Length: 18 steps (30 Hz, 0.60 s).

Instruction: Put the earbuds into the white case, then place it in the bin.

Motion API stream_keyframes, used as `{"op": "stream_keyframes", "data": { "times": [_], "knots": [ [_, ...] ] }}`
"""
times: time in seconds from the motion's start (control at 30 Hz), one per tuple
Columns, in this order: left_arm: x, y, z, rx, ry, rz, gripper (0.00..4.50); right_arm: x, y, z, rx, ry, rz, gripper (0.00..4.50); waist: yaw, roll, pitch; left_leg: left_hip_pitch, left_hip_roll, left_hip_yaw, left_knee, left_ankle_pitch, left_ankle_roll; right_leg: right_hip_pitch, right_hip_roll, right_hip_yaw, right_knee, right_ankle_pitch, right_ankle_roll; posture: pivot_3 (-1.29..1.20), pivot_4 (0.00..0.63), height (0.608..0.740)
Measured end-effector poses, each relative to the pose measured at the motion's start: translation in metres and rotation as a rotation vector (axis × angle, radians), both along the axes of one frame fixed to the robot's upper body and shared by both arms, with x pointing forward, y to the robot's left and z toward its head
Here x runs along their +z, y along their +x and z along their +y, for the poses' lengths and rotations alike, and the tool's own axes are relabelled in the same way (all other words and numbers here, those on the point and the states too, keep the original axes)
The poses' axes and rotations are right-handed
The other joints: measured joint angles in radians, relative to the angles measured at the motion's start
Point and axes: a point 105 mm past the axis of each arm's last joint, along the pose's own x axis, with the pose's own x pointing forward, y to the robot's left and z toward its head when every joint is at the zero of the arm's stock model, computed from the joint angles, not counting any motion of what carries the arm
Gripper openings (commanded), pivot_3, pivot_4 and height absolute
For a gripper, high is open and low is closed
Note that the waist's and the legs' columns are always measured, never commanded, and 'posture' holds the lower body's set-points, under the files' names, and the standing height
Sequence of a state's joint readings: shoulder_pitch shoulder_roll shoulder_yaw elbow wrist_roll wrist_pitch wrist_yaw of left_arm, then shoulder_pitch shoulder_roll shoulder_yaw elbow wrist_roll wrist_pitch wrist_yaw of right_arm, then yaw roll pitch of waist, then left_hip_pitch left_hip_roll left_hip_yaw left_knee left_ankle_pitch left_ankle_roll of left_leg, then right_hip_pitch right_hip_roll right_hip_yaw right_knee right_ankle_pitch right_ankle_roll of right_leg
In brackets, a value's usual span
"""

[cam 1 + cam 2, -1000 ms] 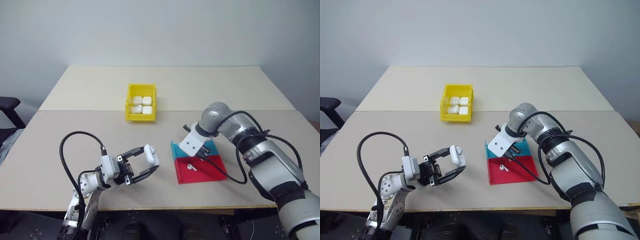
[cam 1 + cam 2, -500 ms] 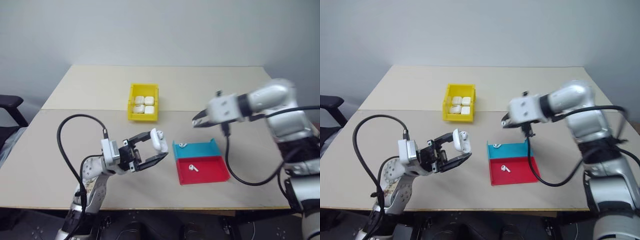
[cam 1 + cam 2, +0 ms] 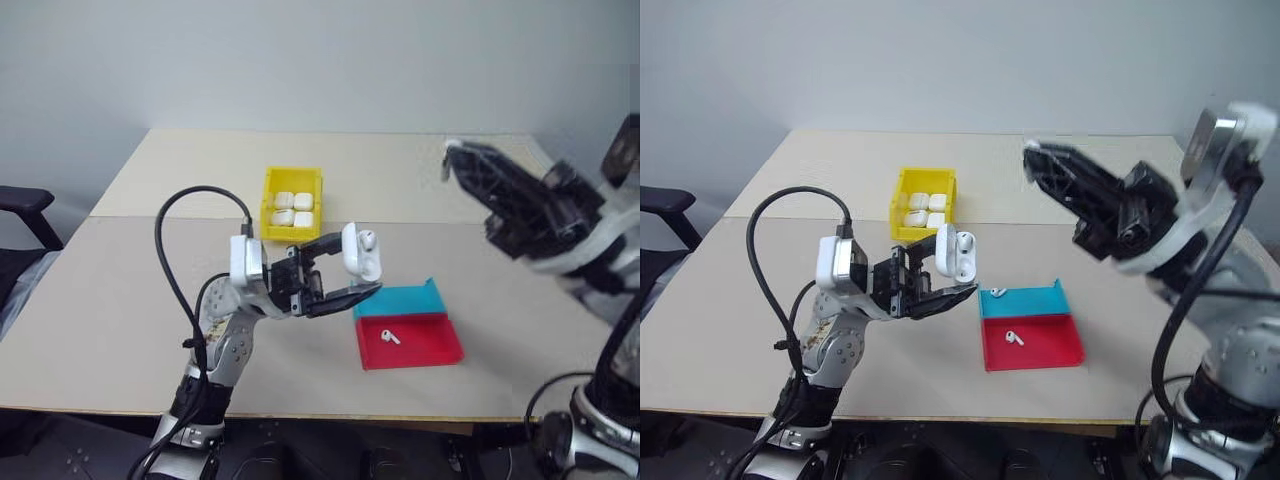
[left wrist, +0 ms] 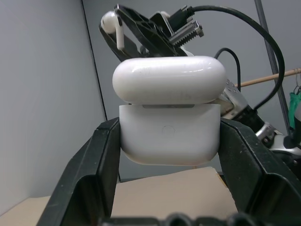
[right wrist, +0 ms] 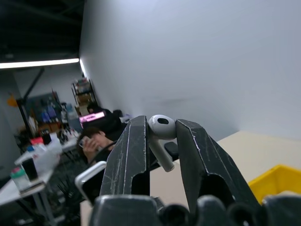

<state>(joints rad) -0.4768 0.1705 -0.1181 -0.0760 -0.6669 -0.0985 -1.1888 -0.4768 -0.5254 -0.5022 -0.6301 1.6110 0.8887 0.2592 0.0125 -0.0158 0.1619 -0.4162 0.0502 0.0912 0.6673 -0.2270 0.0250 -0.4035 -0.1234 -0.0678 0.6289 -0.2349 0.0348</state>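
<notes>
Right wrist view — right claw (image 5: 162,141) pinches earbud (image 5: 161,127).

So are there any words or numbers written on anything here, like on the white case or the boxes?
No words or numbers can be read anywhere.
The case: plain white, just a faint round mark on its front, no letters.
The bin and the tray: no labels.
The pink screen far off in the room: too blurred to read.
</notes>
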Motion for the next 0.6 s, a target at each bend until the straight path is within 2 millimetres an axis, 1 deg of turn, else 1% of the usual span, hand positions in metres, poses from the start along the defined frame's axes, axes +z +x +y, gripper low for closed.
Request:
{"op": "stream_keyframes", "data": {
  "times": [0.07,0.17,0.23,0.4,0.5,0.6],
  "knots": [
    [0.0,0.0,-0.002,-0.014,-0.003,0.01,2.78,-0.005,-0.01,0.01,0.036,0.013,0.024,0.84,-0.002,0.0,0.0,0.0,0.0,-0.001,0.0,0.0,0.0,0.0,0.0,0.0,0.0,0.0,0.0,0.0,0.15,0.74],
    [0.002,-0.001,-0.005,-0.029,-0.009,0.004,2.78,-0.007,-0.017,0.018,0.073,0.008,0.042,0.84,-0.003,0.0,0.0,0.001,0.0,-0.002,0.0,0.0,0.0,0.0,0.001,0.0,0.0,0.0,0.0,0.0,0.15,0.74],
    [0.002,-0.001,-0.005,-0.033,-0.006,0.002,2.78,-0.008,-0.018,0.019,0.082,0.014,0.053,0.84,-0.002,0.0,0.0,0.001,0.0,-0.003,0.0,0.0,0.0,0.0,0.001,0.0,0.0,0.0,0.0,0.0,0.15,0.74],
    [0.002,-0.001,-0.005,-0.033,-0.007,0.01,2.78,-0.024,-0.02,0.024,0.102,-0.009,0.088,0.84,-0.001,0.0,0.0,0.0,0.0,-0.003,0.0,0.0,0.001,0.0,0.001,0.0,-0.001,0.0,0.0,0.0,0.15,0.74],
    [0.0,-0.004,-0.005,-0.033,-0.011,0.024,2.78,-0.026,-0.021,0.023,0.102,-0.022,0.069,0.84,-0.001,0.0,0.0,0.0,0.0,-0.003,0.0,0.0,0.001,0.0,0.001,0.0,-0.001,0.0,0.0,0.0,0.15,0.74],
    [0.001,-0.005,-0.005,-0.034,-0.014,0.019,2.78,-0.028,-0.021,0.026,0.118,-0.036,0.063,0.84,-0.001,0.0,0.0,0.0,0.001,-0.004,0.0,0.0,0.001,0.0,0.001,0.0,-0.001,0.0,0.0,0.0,0.15,0.74]
  ]
}}
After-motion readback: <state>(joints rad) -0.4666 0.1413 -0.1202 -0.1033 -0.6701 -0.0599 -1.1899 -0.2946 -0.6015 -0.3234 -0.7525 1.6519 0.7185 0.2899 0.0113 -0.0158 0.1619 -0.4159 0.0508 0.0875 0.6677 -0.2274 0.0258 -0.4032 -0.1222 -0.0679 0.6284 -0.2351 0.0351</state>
